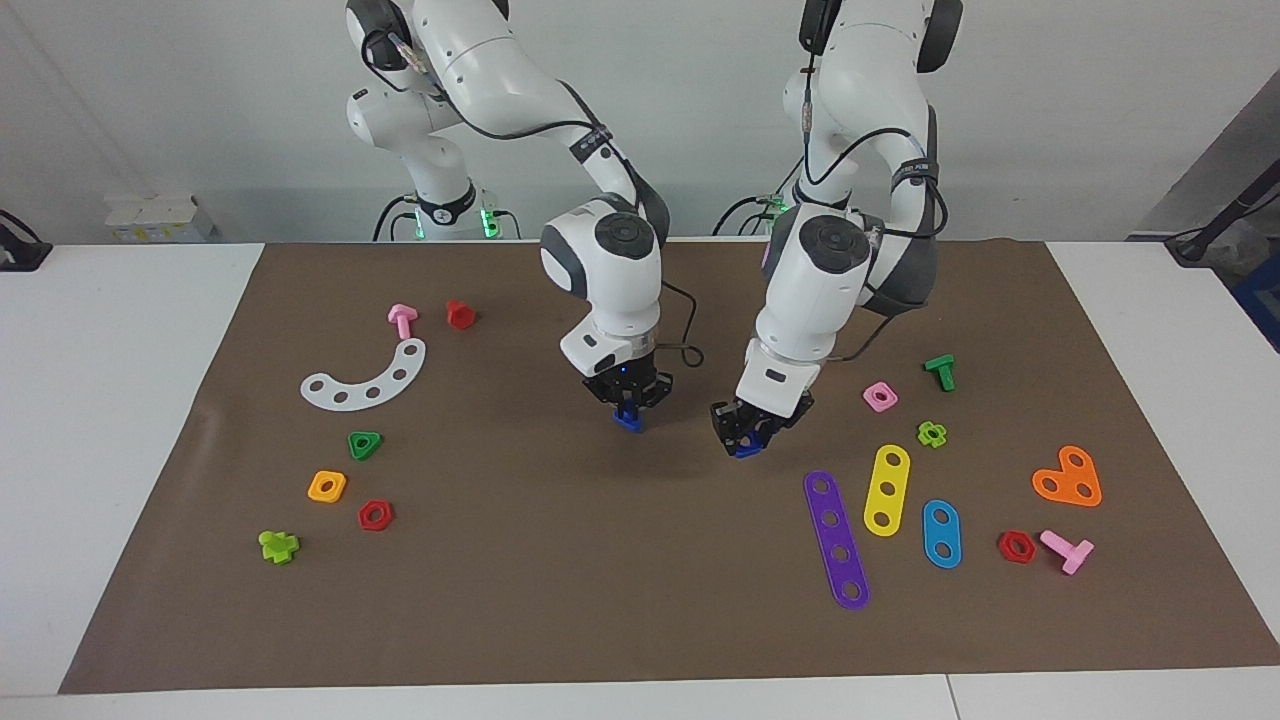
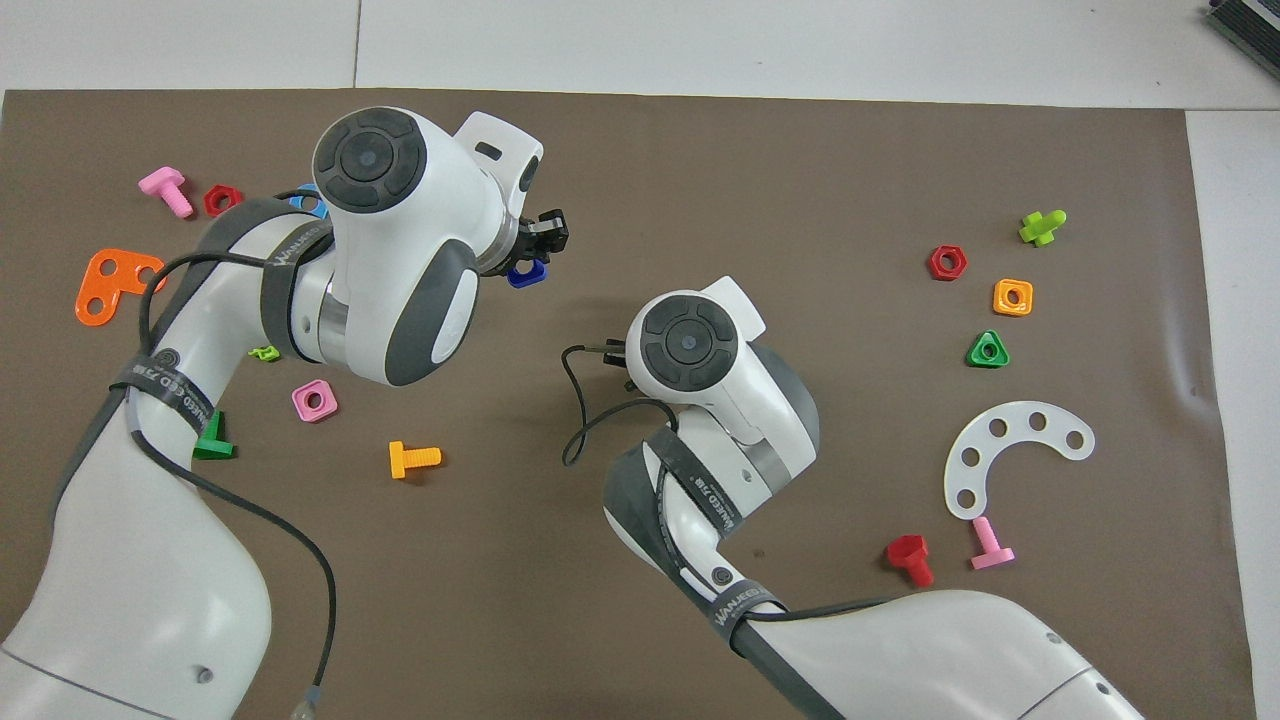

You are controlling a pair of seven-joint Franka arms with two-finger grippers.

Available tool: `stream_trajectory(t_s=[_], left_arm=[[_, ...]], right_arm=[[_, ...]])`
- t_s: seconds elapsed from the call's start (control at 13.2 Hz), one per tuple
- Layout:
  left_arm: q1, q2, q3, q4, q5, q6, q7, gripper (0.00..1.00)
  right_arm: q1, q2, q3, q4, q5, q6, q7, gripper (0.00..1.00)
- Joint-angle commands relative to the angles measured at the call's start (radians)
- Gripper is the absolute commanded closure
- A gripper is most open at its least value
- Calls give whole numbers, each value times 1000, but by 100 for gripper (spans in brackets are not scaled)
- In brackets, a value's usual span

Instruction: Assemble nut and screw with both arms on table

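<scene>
I see my left gripper (image 1: 742, 441) with fingers clamped on the blue nut (image 2: 525, 272), and my right gripper (image 1: 628, 412) pinching the blue screw (image 1: 629, 420), only the nut lifted above the tabletop (image 1: 560, 560).

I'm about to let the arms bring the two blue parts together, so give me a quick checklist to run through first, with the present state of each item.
1. Left gripper holds the nut: ok, shut on it, nut's hole visible in the overhead view.
2. Right gripper holds the screw: ok, blue part sticks out below its fingers.
3. Both parts lifted off the mat: not ok, only the nut is; the right gripper is setting the screw down on the mat.
4. Gap between the two parts: not ok yet, they remain apart.
5. Screw shaft lined up with the nut's hole: cannot tell.
6. Path between the grippers: ok, only bare mat under them; the purple strip lies aside.
</scene>
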Motion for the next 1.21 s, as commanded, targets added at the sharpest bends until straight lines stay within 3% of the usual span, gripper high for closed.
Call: stream_trajectory(t_s=[0.0,0.53,0.91,1.14], left_arm=[[-18,24,17,30,-16,13,-9,100],[-88,88,19,78,-13,41,-64,100],[-197,93,17,64,-10,41,-76,100],[-234,88,19,1,-4,41,-81,100]], right_arm=[[-16,-27,2,-4,-22,-19,25,0],[-159,-239,2,-9,-4,-144,-36,0],[-288,-374,3,-9,-1,-254,-168,0],[-350,-435,0,-9,37,-343,-323,0]])
